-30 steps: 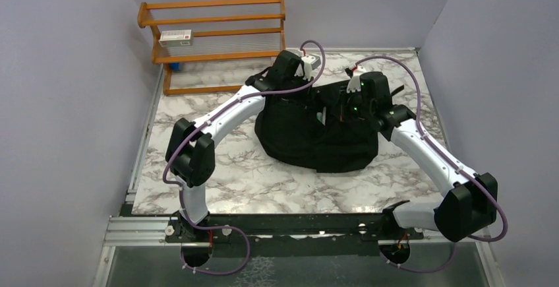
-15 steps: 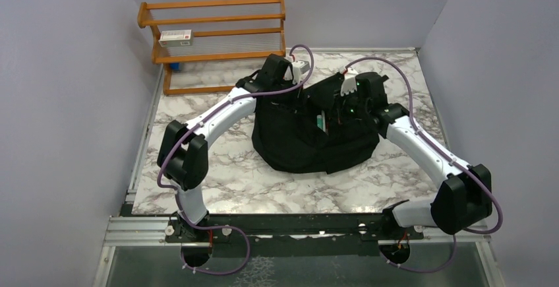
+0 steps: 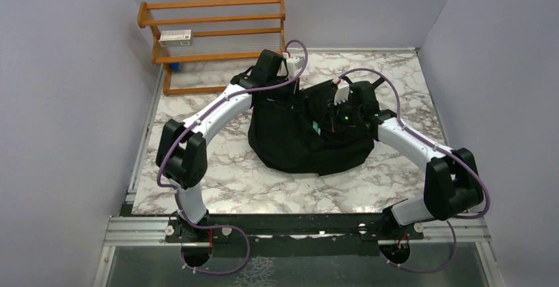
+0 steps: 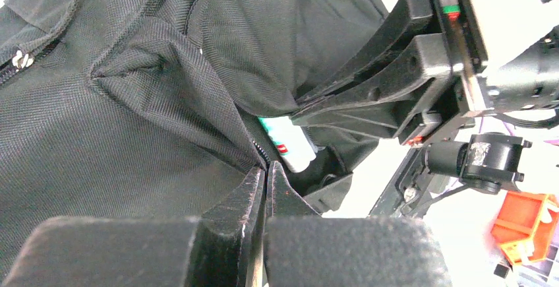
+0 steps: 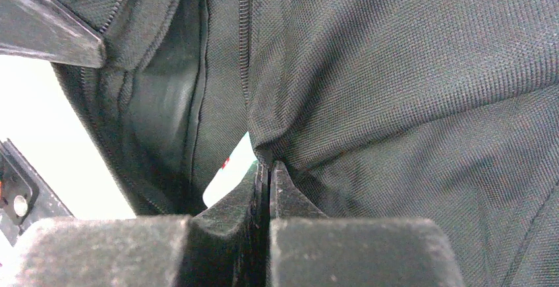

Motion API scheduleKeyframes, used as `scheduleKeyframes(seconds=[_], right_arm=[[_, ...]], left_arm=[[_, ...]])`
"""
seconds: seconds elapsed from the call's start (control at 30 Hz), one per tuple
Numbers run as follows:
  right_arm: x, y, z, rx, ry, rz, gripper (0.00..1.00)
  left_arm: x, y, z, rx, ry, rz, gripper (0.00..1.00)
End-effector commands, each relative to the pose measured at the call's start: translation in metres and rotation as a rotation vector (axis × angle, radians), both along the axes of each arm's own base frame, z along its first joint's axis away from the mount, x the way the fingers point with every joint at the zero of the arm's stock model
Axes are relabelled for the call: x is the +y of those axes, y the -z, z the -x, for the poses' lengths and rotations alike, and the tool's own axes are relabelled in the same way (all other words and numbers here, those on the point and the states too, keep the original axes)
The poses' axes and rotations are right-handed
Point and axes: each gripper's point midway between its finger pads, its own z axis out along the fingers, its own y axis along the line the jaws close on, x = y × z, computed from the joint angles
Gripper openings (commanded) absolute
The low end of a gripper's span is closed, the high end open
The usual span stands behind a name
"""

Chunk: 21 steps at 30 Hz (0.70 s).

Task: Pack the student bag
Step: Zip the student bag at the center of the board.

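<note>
Shifted leftward, the student bag (image 3: 296, 145) lies long axis left-right (mouth upward).

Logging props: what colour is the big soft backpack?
All black: the soft fabric backpack, clearest in the left wrist view.

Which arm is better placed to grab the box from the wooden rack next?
Left, probably: the left arm reaches nearest the rack and box; the right arm is across the student bag. Both jaws pinch its fabric.
</note>
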Motion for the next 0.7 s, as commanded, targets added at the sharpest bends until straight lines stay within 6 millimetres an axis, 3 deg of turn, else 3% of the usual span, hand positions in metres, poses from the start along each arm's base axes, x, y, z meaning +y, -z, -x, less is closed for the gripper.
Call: scheduleKeyframes(seconds=[0.0,0.17,0.3,0.53,0.67], right_arm=[[0.007,0.005,-0.002,0.016,0.054,-0.074,0.08],[0.013,-0.011,-0.019,-0.047,0.110,-0.145,0.14],[0.020,-0.032,-0.021,-0.076,0.072,-0.181,0.19],[-0.006,-0.069,-0.020,-0.168,0.222,-0.165,0.31],[-0.020,-0.083,-0.021,-0.194,0.336,-0.192,0.49]], left_arm=[[-0.014,-0.040,-0.011,-0.063,0.038,0.118,0.00],[-0.016,-0.035,-0.011,-0.050,0.046,0.121,0.00],[-0.013,-0.028,-0.012,-0.039,0.037,0.112,0.00],[-0.008,-0.021,-0.015,-0.025,0.014,0.110,0.00],[-0.009,-0.018,-0.015,-0.017,0.014,0.115,0.00]])
